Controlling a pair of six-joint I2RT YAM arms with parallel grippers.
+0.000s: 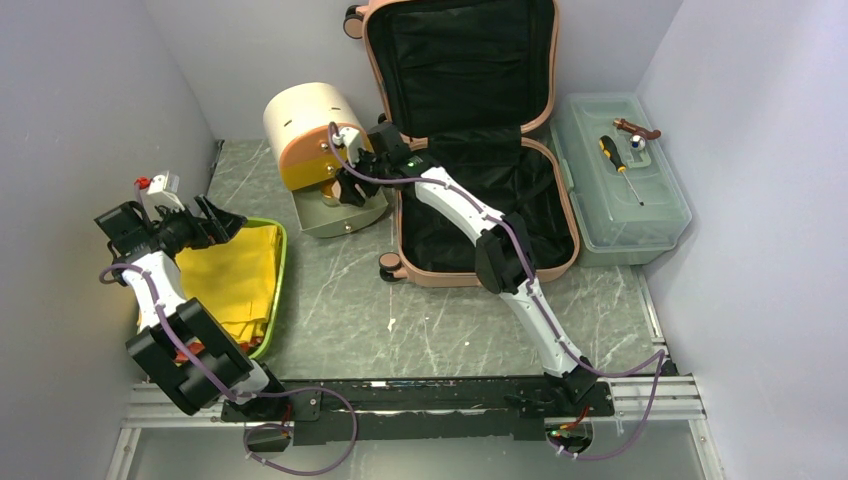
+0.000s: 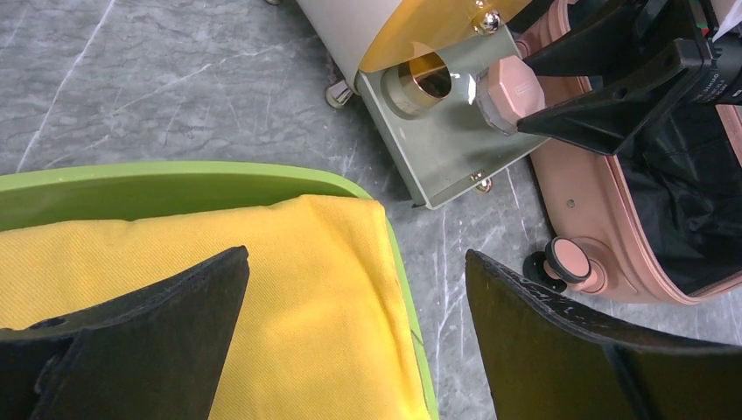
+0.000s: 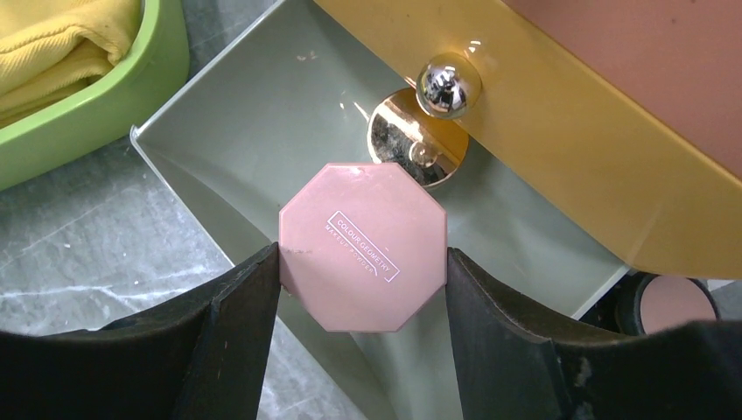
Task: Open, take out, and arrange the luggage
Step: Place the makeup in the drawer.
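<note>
The suitcase lies open at 12 o'clock. My right gripper pinches a pink compact over the drawer at its 9 o'clock edge. My left gripper gapes above yellow cloth. I see bare table at 6 o'clock.

Bare table free along near edge and up the middle, between tray at left edge and luggage far right-centre. Toolbox at right edge sits hard against luggage, maybe touching, no lane. Far edge left of luggage: box with open drawer blocks; right gripper clamping compact hangs over drawer.
</note>
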